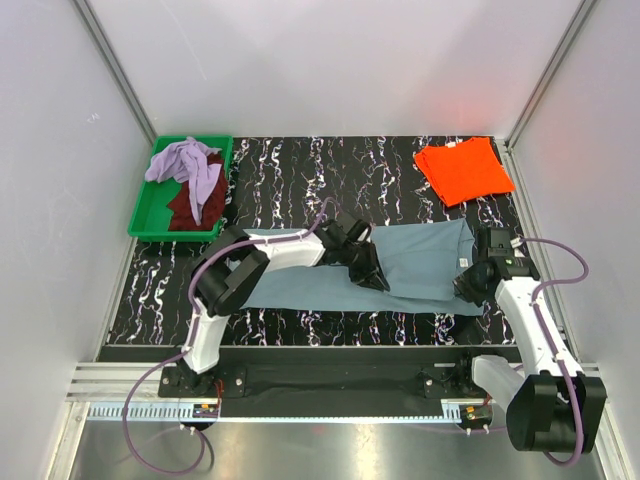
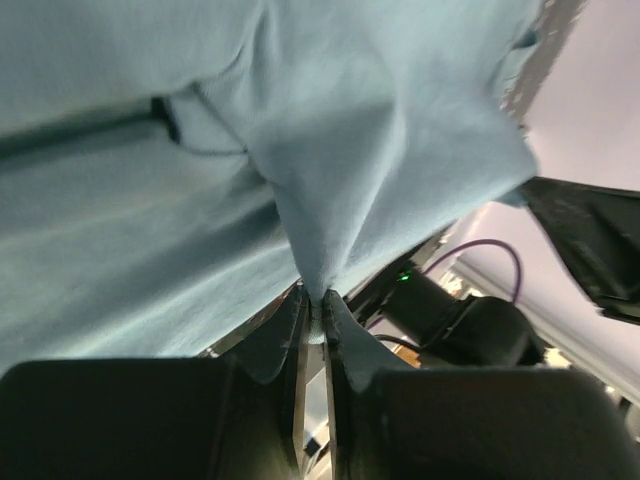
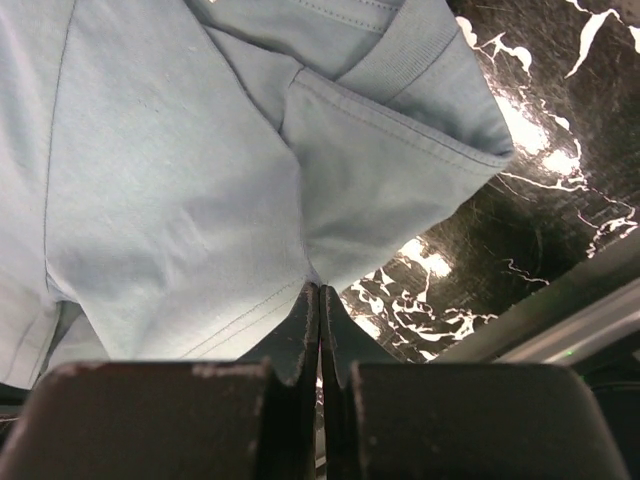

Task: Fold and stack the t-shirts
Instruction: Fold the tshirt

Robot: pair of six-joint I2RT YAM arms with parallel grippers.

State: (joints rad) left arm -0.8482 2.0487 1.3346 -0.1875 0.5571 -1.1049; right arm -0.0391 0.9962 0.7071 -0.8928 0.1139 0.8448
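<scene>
On table (image 1: pixel 300 170), along near edge: blue shirt (image 1: pixel 420 262), spread wide. Far left, tray (image 1: pixel 140 228) holding lavender shirt (image 1: pixel 185 160) draped over maroon shirt (image 1: pixel 185 208). Far right corner, orange shirt (image 1: pixel 465 170), folded. Left gripper (image 2: pixel 320 298) pinching a tented fold of blue shirt near its middle. Right gripper (image 3: pixel 320 292) clenched on its right edge, near a sleeve.

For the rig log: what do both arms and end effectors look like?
Both the left arm and right arm have white links, black joint housings and a looping purple cable. The left end effector and right end effector are black, with flat tapering fingers.
</scene>
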